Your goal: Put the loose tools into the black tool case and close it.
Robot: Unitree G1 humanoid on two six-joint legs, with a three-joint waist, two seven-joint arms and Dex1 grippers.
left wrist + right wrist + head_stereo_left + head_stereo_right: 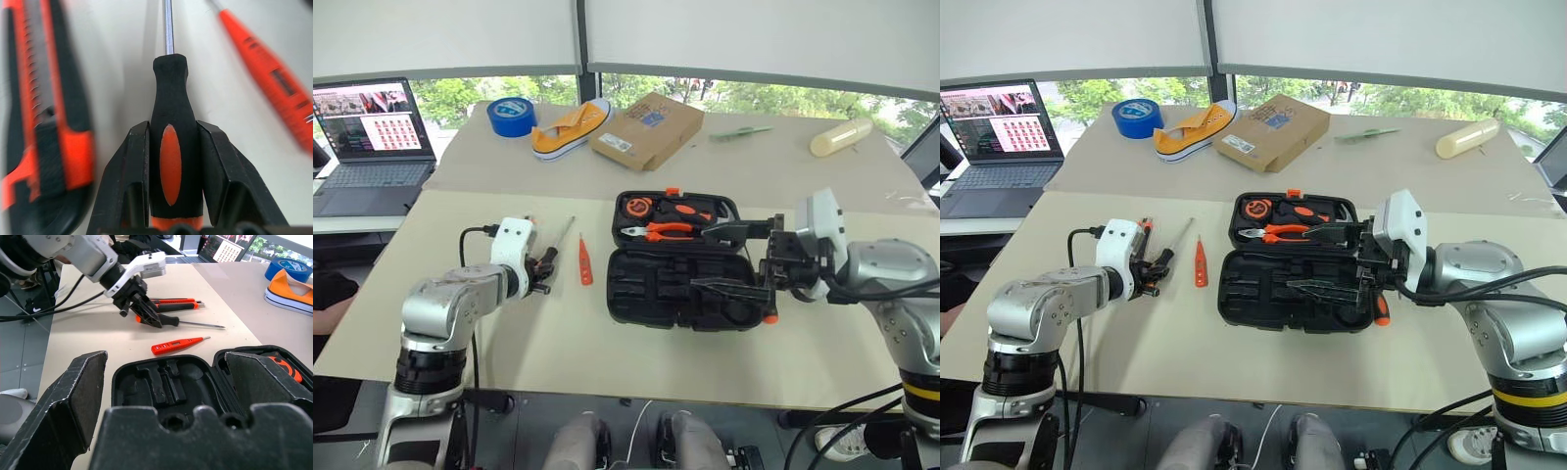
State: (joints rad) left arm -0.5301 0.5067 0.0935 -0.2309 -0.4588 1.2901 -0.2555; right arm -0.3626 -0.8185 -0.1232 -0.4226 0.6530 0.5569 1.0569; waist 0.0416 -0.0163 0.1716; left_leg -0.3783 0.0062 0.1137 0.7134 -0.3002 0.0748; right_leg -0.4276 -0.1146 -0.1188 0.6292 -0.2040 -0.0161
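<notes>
Screwdriver first — its black-and-orange handle lies between the two fingers of the left hand, which has narrowed onto it; whether the grip is firm I cannot tell. From the left wrist view the tool's long axis runs straight out along the hand's own line, handle toward the wrist and steel shaft pointing away. In the head view that puts it at lower left of centre on the surface, shaft slanting up and to the right, tip aimed roughly toward the far side of the table.

The case lies open at centre frame, well to the right of the screwdriver, its near half showing bare slots. Between them lies the slim orange tester screwdriver, pointing up the frame. A utility knife lies just beside the held screwdriver, roughly parallel to it.

The right hand hangs at the case's right edge with fingers wide, holding nothing — the left is plainly the nearer arm to the tool, and its carry would be rightward to the case.
</notes>
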